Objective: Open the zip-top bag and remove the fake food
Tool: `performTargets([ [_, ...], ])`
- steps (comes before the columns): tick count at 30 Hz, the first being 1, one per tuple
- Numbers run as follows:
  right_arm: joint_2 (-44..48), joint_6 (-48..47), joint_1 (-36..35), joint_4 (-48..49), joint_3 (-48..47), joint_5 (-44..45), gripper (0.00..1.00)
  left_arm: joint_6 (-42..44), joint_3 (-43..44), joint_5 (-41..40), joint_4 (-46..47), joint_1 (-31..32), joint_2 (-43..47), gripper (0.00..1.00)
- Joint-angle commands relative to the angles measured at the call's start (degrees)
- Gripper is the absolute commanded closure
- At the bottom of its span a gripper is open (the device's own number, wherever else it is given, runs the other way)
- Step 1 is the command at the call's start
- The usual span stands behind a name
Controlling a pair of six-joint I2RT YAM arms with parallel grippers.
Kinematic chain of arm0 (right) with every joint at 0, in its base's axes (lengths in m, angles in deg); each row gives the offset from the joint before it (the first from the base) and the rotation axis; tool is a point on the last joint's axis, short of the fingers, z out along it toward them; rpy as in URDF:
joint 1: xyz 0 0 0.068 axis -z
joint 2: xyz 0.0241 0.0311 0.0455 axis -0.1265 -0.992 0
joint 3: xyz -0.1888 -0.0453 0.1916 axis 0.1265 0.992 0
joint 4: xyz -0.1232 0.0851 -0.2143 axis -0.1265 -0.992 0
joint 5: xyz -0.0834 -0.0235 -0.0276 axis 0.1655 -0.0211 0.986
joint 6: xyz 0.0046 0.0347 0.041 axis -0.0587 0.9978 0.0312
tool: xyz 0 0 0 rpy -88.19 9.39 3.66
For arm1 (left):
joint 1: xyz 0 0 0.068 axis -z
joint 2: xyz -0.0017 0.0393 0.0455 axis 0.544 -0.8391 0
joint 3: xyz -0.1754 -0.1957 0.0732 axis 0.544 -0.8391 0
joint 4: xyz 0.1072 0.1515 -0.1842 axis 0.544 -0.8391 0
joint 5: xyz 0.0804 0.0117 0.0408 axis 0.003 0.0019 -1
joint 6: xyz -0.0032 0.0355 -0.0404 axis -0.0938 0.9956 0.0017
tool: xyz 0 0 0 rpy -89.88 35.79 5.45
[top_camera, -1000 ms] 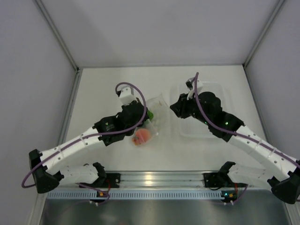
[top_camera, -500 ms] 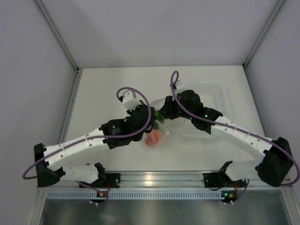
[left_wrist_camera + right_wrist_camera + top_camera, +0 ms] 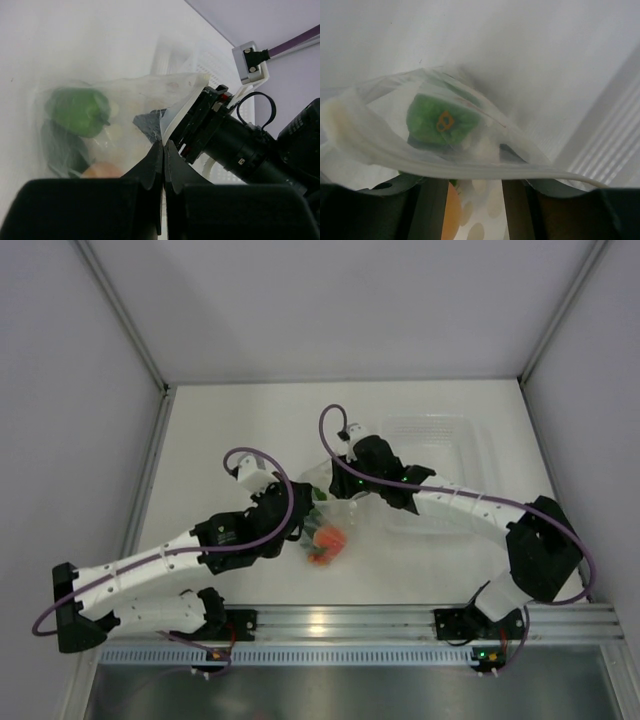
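White tabletop (image 3: 230,430), grey walls. Small crinkly clear zip-top bag (image 3: 338,512) sits mid-table, with a rigid clear plastic tray (image 3: 460,440) at its 2 o'clock. Left gripper (image 3: 163,150) is clamped on the bag's edge from 8 o'clock. Right gripper (image 3: 472,192) is at the bag's 12 o'clock, jaws apart, zip lip lying across them — not pinched as far as I can see. Fake food all inside: bright green plastic pepper (image 3: 442,120), dark green avocado (image 3: 62,147), orange-pink peach (image 3: 328,540). Can't tell if the seal is parted. Judgement: early — opening in hand, nothing removed.
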Motion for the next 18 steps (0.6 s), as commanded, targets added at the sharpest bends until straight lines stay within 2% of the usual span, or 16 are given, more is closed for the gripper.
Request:
performTargets([
  [1,-0.82,-1.53,-1.13,1.06,-3.87,-1.25,0.55,-0.04,-3.58,-0.52,1.25,0.18,4.21,1.0],
  [9,-2.67,1.46,-5.26,4.14,-4.48,-6.01,0.52,1.02,-7.02,-0.78,1.16,0.1,7.38,1.0],
  [14,-3.55,4.8,-7.19,8.0,-2.21,-2.15,0.46,0.05,-8.78,-1.22,1.07,0.1,7.82,1.0],
  [18,-4.95,11.45,-8.77,14.24,-0.26,3.65,0.38,-1.18,-10.18,-1.75,1.16,0.1,7.82,1.0],
])
